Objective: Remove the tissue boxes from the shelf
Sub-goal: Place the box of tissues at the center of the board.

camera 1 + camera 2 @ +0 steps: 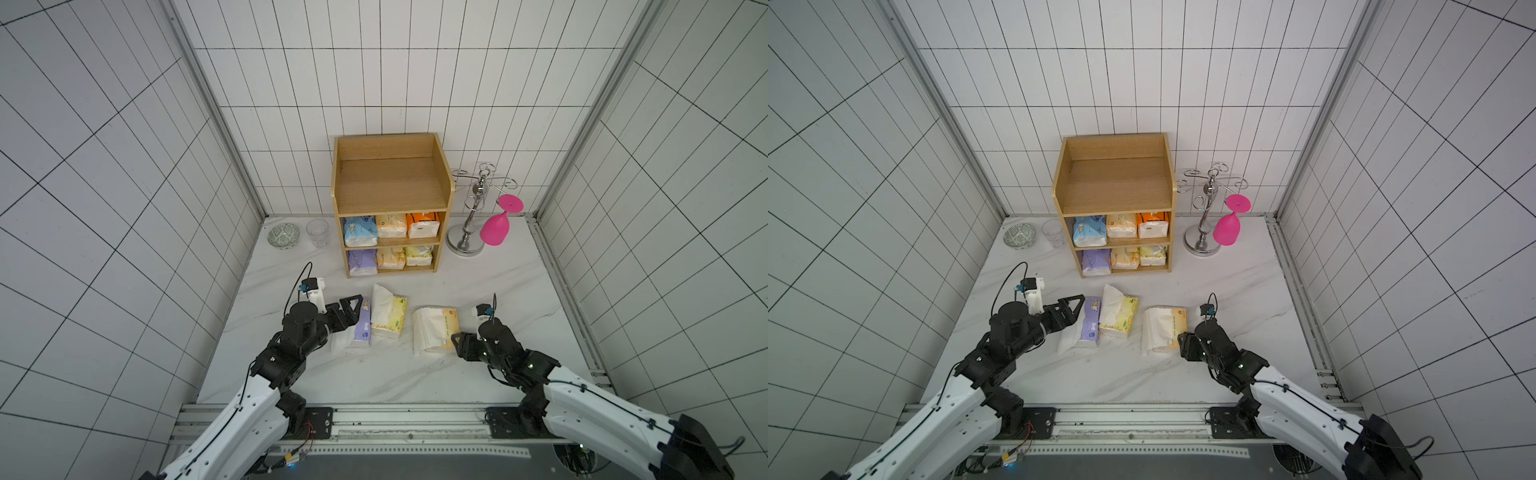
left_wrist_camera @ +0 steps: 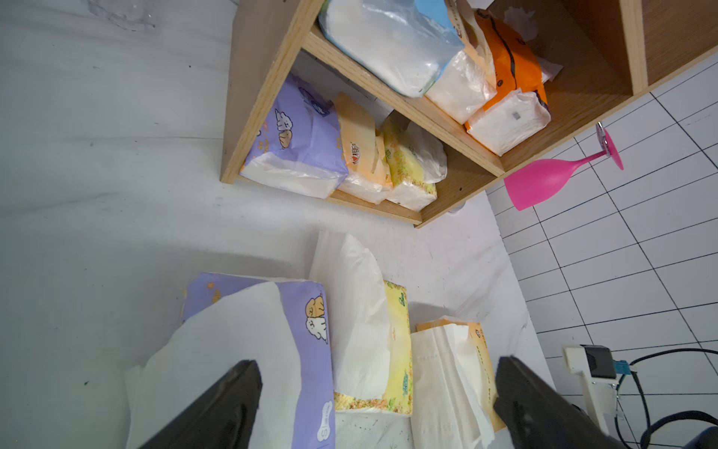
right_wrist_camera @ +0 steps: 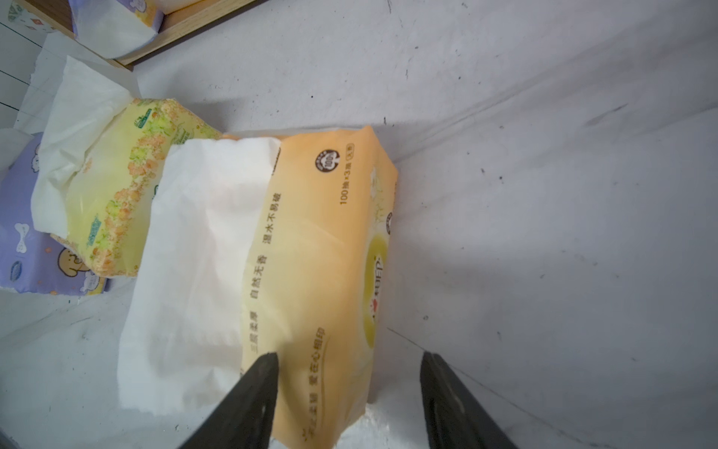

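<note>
White marble tabletop (image 1: 511, 291), closed in by tiled panels, is shared by the shelf (image 1: 390, 183) at the back and three of the tissue boxes (image 1: 1121, 318) laid in front of it: a purple pack (image 1: 362, 326), a yellow pack (image 1: 390, 318) and a pale orange pack (image 3: 318, 241), each with loose white tissue spilling out. Six more packs (image 1: 390, 226) are seen in the two lower tiers, three side by side in each. The left gripper (image 2: 379, 363) is spread wide at the purple pack's side, with nothing held. The right gripper (image 3: 349, 354) is parted across the end of the pale orange pack, one finger over the wrapper and the other clear of its edge, so no pinch is judged. A trailing sheet could be snagged if the fingers are drawn away low, and the pack dragged along. Neighbouring packs could be pulled out together from the crowded tiers, and the pink goblet (image 1: 496, 226) on the silver stand (image 1: 465, 246) could be knocked by a wide reach.
</note>
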Robot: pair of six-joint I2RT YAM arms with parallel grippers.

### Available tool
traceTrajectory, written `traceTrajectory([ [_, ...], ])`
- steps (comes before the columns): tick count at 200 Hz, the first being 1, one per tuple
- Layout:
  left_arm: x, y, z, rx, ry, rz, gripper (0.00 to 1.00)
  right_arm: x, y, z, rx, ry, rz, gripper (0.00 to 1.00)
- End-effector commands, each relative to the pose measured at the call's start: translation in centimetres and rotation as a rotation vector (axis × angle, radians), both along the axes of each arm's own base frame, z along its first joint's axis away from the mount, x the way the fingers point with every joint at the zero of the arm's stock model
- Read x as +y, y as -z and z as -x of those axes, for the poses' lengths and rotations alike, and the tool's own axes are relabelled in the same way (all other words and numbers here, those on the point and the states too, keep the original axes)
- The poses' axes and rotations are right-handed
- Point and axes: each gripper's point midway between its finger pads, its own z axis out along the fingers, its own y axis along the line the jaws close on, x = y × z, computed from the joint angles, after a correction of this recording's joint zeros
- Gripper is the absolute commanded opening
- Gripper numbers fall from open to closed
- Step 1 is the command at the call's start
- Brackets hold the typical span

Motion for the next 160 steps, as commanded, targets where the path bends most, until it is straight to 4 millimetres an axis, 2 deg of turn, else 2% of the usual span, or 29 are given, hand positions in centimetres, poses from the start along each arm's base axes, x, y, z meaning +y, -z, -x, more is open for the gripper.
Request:
traceTrajectory([
  [1, 1.8, 1.4, -0.4, -0.003, -0.063, -0.077, 0.98, 1.7, -2.0, -1.2, -0.040, -0.038, -0.054, 0.63],
  [28, 3.0, 2.3, -1.1, 0.032, -0.098, -0.054, 0.98, 3.2, -2.6, -2.4, -0.044, -0.060, -0.052, 0.63],
  [64, 3.0, 3.6, -1.6, 0.069, -0.088, -0.025, 0.98, 6.9, -2.9, -3.8, -0.022, -0.132, -0.117, 0.59],
  [119, 1.6, 4.7, -2.0, 0.091, -0.025, 0.017, 0.98, 11.4, -2.1, -5.3, 0.031, -0.203, -0.169, 0.55],
  [160, -0.4, 5.1, -2.0, 0.122, 0.074, 0.066, 0.98, 12.9, -2.6, -5.7, 0.030, -0.227, -0.181, 0.56],
])
